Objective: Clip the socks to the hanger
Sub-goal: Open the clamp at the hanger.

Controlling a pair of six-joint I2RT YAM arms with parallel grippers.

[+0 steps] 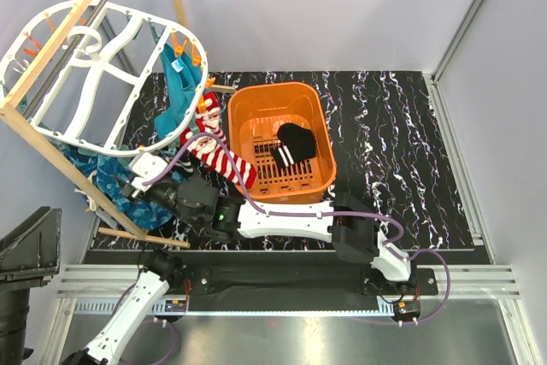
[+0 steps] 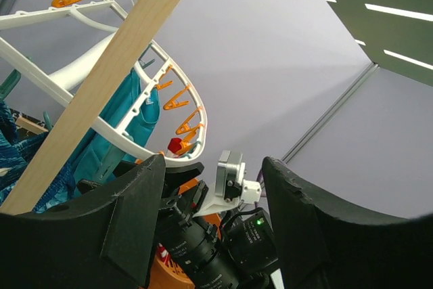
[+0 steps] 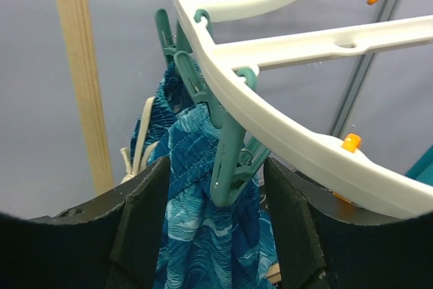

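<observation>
One black sock (image 1: 295, 144) lies in basket (image 1: 273, 89), striped sock (image 1: 226, 161) beside hanger (image 1: 102, 67).

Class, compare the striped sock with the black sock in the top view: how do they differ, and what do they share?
Colour: the striped sock is red and white; the black sock has just a few white bands. Place: the striped sock is outside the orange basket, at its left wall; the black sock lies inside. Both are small socks.

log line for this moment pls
right gripper open, teal peg between fingers, on hanger | left gripper open, empty | red-striped sock beside orange basket, clip unclear | black sock in basket
</observation>
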